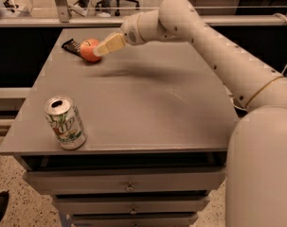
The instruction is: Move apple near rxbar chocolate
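The red-orange apple [88, 50] rests on the grey table [147, 103] at its far left. It sits right beside the dark rxbar chocolate [70, 45], which lies flat just left of it and behind it. My gripper [105, 46] reaches in from the right on the long white arm [219, 46]. Its tan tip is at the apple's right side and overlaps that edge. The apple's right edge is hidden behind the gripper.
A silver-and-green soda can [65, 123] stands upright near the table's front left corner. The table has drawers [129, 186] below its front edge. A railing and chair legs lie beyond the far edge.
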Robot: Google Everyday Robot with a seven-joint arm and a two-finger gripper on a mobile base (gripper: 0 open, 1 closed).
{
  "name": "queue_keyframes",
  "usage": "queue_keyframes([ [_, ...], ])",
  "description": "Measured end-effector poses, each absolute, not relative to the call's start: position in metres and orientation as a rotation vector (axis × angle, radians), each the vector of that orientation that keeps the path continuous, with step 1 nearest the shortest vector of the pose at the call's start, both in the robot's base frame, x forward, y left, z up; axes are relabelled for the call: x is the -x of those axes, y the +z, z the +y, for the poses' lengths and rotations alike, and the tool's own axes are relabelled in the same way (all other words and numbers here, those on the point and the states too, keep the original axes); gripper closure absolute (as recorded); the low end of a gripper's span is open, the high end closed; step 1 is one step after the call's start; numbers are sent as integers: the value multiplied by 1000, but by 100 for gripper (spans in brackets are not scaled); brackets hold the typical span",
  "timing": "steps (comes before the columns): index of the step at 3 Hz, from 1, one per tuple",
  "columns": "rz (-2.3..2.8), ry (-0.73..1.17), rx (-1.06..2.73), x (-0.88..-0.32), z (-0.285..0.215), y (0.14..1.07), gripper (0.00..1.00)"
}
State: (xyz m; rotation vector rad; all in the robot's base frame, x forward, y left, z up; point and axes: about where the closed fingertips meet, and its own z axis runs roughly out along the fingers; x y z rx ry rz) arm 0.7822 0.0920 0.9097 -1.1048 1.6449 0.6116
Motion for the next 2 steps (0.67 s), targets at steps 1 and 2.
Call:
queue_keyframes([
  [1, 1579, 492, 1032, -758, 30, 971, 0],
  [2, 1586, 464, 1006, -756, 7, 976, 0],
])
